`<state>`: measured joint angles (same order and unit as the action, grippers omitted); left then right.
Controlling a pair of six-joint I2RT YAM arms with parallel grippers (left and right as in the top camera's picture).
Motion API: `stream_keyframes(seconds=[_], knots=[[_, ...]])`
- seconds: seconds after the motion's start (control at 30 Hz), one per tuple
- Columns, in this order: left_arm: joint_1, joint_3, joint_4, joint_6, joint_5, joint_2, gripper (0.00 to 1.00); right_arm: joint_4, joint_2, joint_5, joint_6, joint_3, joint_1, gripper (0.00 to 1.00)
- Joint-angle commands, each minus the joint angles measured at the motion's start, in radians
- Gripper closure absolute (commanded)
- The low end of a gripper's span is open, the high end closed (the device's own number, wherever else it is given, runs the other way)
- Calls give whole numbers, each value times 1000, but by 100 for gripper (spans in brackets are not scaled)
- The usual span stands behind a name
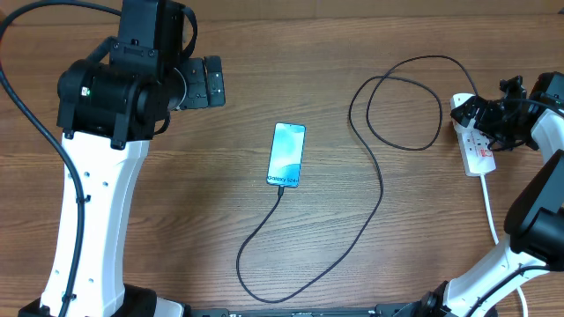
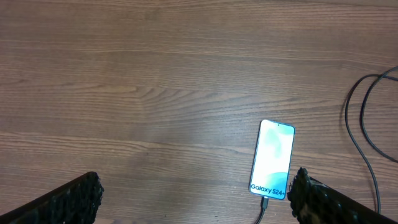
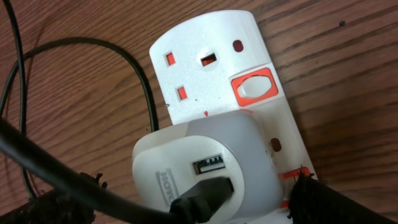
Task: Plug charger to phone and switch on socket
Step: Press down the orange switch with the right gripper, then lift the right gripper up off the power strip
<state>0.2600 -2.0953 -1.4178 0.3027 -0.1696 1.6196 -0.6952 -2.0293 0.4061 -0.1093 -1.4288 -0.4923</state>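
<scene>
Charger cable joins Galaxy phone to white adapter seated in power strip on bench; both my jaws released.

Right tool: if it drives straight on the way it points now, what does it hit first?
Probably the white adapter seated in the socket, or the charger's black plug in its port. Both lie dead ahead of the open right tool. Depth is unclear, so I can't rank them.
</scene>
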Motion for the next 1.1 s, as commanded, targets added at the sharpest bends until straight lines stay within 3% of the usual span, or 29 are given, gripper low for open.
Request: stream_keyframes(seconds=[0.0,0.77,1.07], knots=[[4,-4,0,-19,-17,8,0,-21,-15,86,6,2,9,0],[4,-4,0,-19,-17,8,0,-25,-16,119,9,8,14,0],[4,-4,0,-19,-17,8,0,-80,25,2,110,-40,-20,0]])
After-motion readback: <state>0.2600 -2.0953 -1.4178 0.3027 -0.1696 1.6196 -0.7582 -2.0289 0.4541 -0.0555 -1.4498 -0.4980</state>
